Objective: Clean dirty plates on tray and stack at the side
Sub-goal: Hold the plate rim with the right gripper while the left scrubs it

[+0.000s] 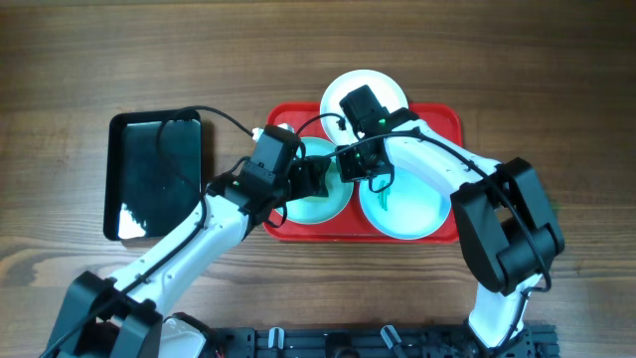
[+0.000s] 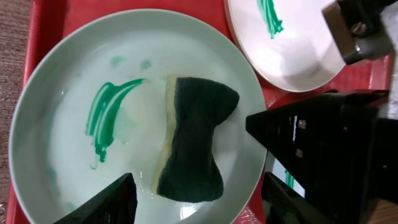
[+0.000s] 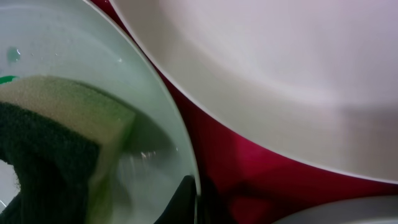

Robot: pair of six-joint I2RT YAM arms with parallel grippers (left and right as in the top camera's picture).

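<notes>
The red tray (image 1: 447, 114) holds three plates. The left pale blue plate (image 1: 326, 206) fills the left wrist view (image 2: 68, 81), with a green smear and a dark green sponge (image 2: 193, 137) lying on it. My left gripper (image 1: 312, 180) hangs over this plate, its fingers (image 2: 199, 202) open on either side of the sponge's near end. My right gripper (image 1: 360, 164) is shut on this plate's rim (image 3: 198, 202). The right pale blue plate (image 1: 407, 209) and the white plate (image 1: 343, 94) also carry green smears; the white plate is partly under my right arm.
A black tray (image 1: 154, 174) lies on the wooden table left of the red tray. In the right wrist view the white plate (image 3: 280, 74) lies close beside the held plate, with a strip of red tray (image 3: 249, 162) between them.
</notes>
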